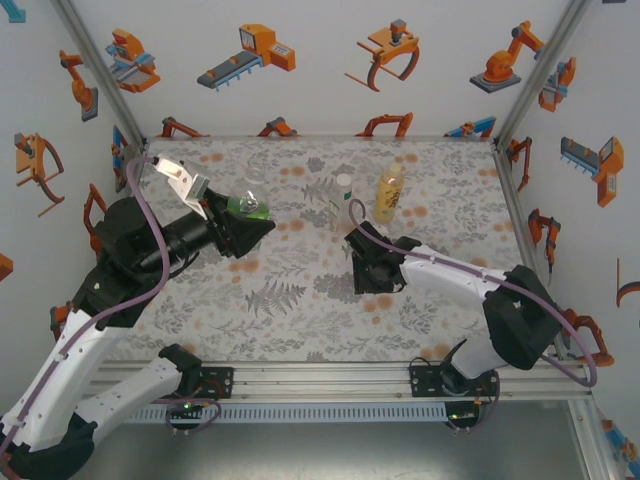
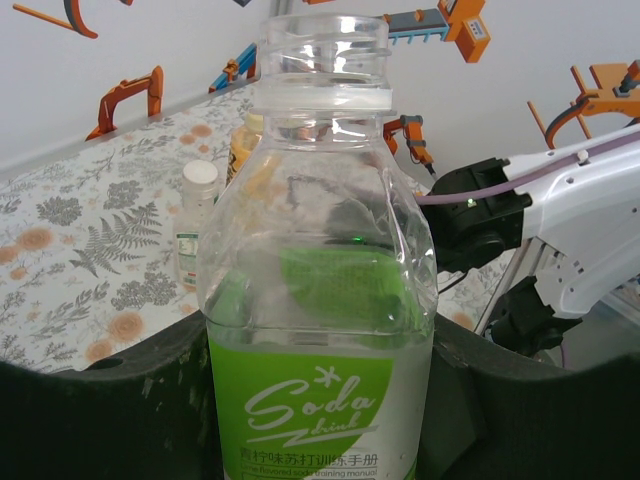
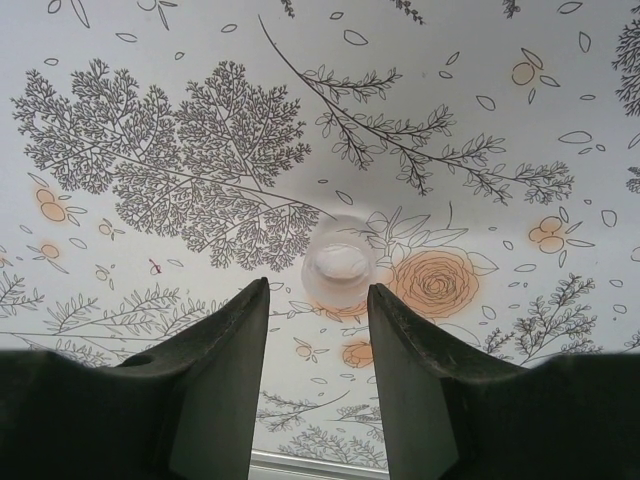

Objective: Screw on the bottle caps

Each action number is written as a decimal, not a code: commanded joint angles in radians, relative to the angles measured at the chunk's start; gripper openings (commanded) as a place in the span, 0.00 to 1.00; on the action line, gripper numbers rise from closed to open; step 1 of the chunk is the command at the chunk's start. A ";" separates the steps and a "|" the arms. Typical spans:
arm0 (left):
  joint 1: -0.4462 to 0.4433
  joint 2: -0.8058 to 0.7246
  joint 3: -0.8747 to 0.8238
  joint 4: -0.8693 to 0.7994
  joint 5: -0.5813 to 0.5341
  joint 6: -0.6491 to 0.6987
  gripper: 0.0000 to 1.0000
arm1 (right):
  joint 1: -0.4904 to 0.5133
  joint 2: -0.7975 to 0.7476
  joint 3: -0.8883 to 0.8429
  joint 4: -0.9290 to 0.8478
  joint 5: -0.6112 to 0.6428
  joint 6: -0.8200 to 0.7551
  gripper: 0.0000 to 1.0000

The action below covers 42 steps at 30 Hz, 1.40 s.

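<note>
My left gripper (image 1: 243, 222) is shut on the squat clear bottle with a green "Soda drink" label (image 2: 320, 300) and holds it off the table, upright. Its threaded neck (image 2: 322, 50) is bare. My right gripper (image 3: 318, 292) points down at the tablecloth, open. A small translucent whitish cap (image 3: 340, 267) lies on the cloth just past its fingertips, untouched. In the top view the right gripper (image 1: 371, 262) hangs at the table's middle. The amber bottle (image 1: 389, 194) and the slim clear bottle with a white cap (image 1: 342, 200) stand upright behind it.
The floral tablecloth (image 1: 290, 290) covers the table inside white walls with orange robot stickers. In the left wrist view, the capped slim bottle (image 2: 197, 225) and the amber bottle (image 2: 245, 145) stand behind the held one. The right arm (image 2: 560, 220) reaches in from the right.
</note>
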 commanded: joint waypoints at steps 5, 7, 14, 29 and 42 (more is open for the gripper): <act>-0.002 -0.010 -0.005 0.037 0.004 -0.012 0.00 | 0.002 0.026 -0.002 -0.006 -0.003 0.010 0.43; -0.002 -0.007 -0.005 0.037 0.004 -0.012 0.00 | 0.000 0.031 -0.005 -0.003 -0.005 0.012 0.43; -0.004 -0.004 -0.004 0.040 0.004 -0.013 0.00 | 0.001 0.049 -0.020 0.010 -0.009 0.019 0.43; -0.003 -0.006 0.006 0.034 0.001 -0.012 0.00 | 0.001 0.098 -0.051 0.047 -0.029 0.045 0.43; -0.003 -0.001 0.008 0.032 -0.003 -0.010 0.00 | 0.000 0.058 -0.064 0.199 -0.137 0.106 0.21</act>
